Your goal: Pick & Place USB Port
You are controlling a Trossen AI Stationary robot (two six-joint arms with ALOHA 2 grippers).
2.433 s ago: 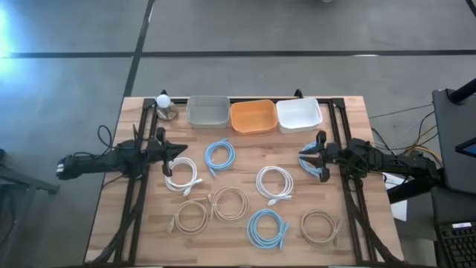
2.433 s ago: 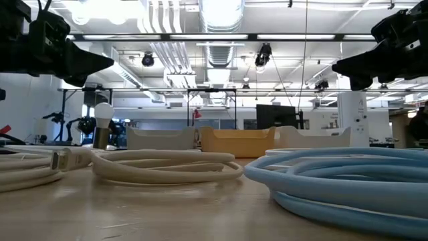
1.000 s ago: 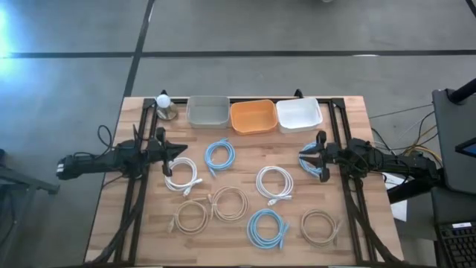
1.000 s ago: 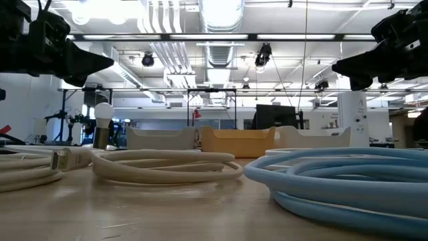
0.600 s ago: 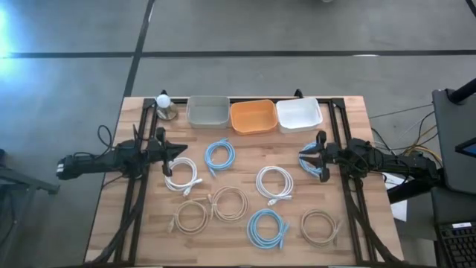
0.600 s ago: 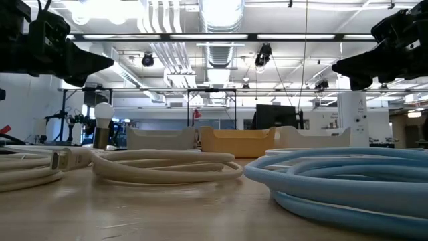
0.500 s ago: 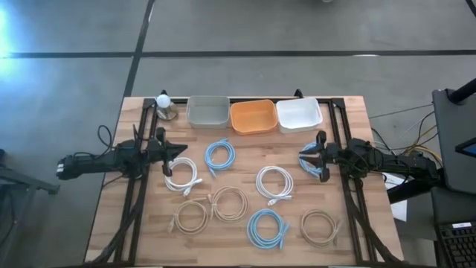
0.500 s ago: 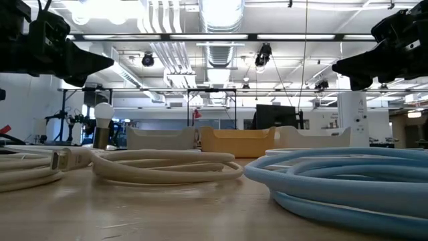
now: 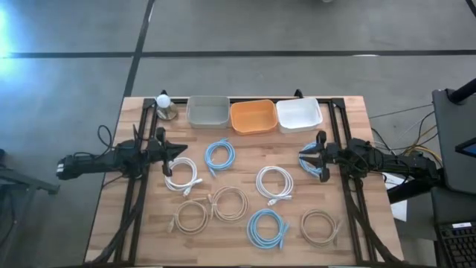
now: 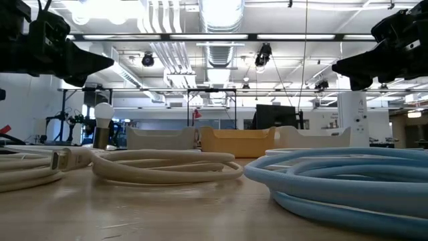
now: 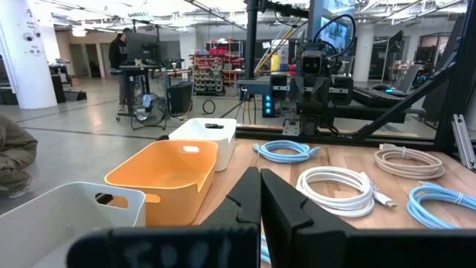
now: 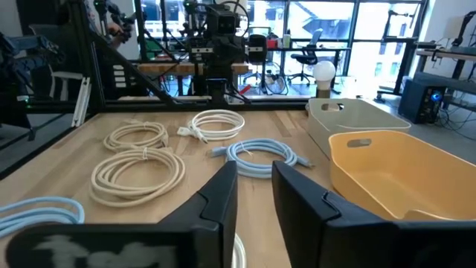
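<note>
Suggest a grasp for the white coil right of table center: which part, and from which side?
Probably pinch one side of the loop bundle of the white coil from straight above, jaws across the strands. It lies flat on the table, so a side approach has nothing to bite. The right gripper sits nearest, over the blue coil at the right edge. The plug end looks too small to aim for.

Overhead, table-level and two facing wrist views, shared orange bin.
</note>
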